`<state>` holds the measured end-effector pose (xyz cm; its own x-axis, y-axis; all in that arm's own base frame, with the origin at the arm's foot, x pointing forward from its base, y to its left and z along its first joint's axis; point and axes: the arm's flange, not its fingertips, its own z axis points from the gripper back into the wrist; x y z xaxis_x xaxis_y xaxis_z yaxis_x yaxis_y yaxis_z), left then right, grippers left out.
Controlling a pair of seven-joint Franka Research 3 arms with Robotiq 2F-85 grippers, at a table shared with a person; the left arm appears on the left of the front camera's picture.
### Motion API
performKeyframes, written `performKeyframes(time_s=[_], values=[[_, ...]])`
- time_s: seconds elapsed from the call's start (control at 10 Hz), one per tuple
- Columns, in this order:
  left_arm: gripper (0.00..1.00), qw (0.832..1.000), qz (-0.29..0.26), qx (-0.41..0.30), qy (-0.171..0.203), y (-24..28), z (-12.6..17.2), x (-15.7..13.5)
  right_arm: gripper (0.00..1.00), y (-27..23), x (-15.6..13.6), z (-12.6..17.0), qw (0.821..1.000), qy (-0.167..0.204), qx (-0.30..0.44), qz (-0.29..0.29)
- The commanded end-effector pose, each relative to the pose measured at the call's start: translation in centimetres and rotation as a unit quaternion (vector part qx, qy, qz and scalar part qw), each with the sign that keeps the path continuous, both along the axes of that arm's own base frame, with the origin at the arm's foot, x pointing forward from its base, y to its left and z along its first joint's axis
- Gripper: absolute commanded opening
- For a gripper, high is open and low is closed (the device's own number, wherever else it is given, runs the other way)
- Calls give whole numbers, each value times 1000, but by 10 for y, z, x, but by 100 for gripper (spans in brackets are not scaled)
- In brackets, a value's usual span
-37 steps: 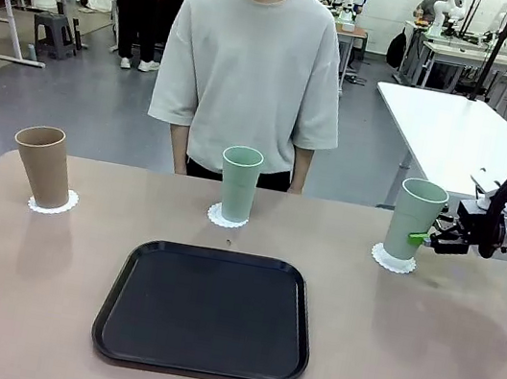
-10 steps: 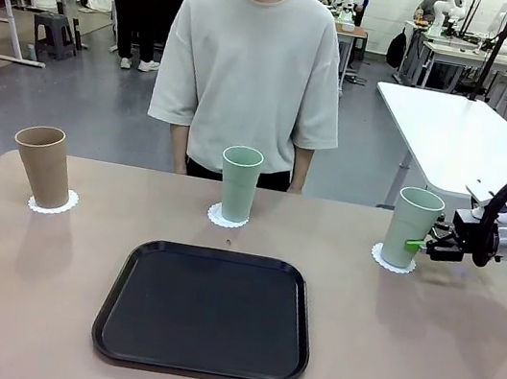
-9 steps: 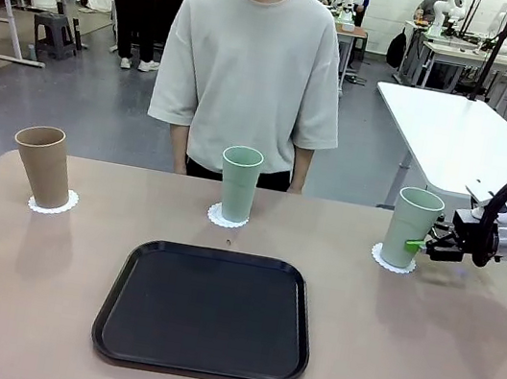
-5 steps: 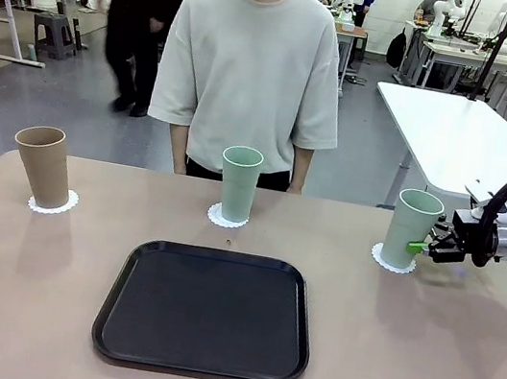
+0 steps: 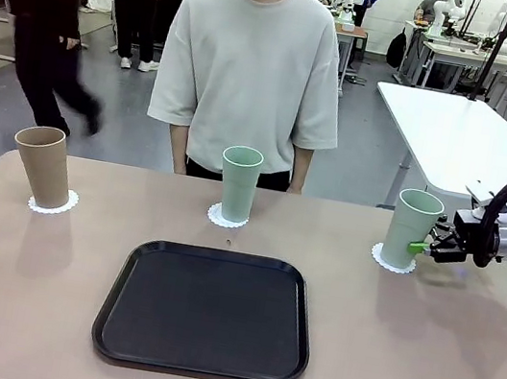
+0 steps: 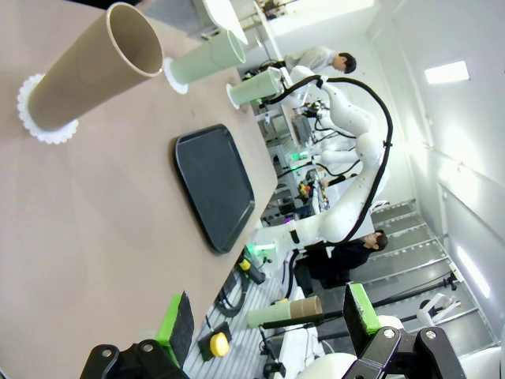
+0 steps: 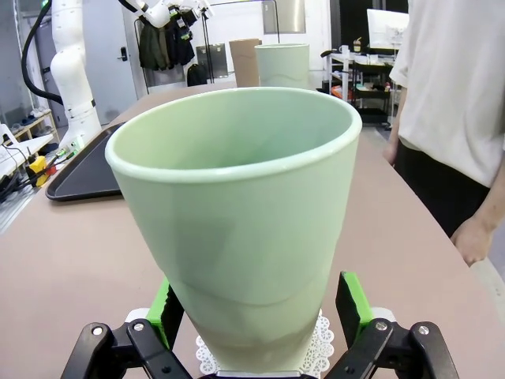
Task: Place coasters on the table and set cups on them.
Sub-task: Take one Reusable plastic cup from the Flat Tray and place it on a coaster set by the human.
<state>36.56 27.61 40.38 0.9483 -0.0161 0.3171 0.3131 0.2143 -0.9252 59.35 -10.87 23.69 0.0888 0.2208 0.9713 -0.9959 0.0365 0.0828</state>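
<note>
Three cups stand on the beige table (image 5: 417, 373), each on a white lacy coaster. The tan-brown cup (image 5: 43, 164) is on the left coaster (image 5: 52, 204). A mint cup (image 5: 238, 183) covers most of the middle coaster (image 5: 226, 217). At the right, a second mint cup (image 5: 412, 228) rests upright on its coaster (image 5: 391, 261). My right gripper (image 5: 420, 247) is open around this cup's lower part. In the right wrist view the cup (image 7: 237, 213) stands between the green pads (image 7: 352, 304), with a small gap. My left gripper (image 6: 268, 332) is open and holds nothing, off the table's left end.
A black rounded-square tray (image 5: 206, 310) lies empty in the table's middle near the front. A person in a pale T-shirt (image 5: 252, 63) stands at the far edge behind the middle cup, one hand (image 7: 472, 237) hanging near the table. Another person walks past behind on the left.
The right mint cup, held slightly raised 3.7 s ago, now stands on its coaster with my right gripper loosened around it. A passer-by has walked left in the background.
</note>
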Motion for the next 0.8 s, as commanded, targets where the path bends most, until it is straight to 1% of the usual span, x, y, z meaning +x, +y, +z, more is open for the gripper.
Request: performKeyframes(time_s=[0.0,0.7], values=[[100,1000,2,1,-1,0,2,-2,100,-6,9,4,1000,18,-17,6],[100,1000,2,1,-1,0,2,-2,100,-26,8,11,999,42,-12,-11]])
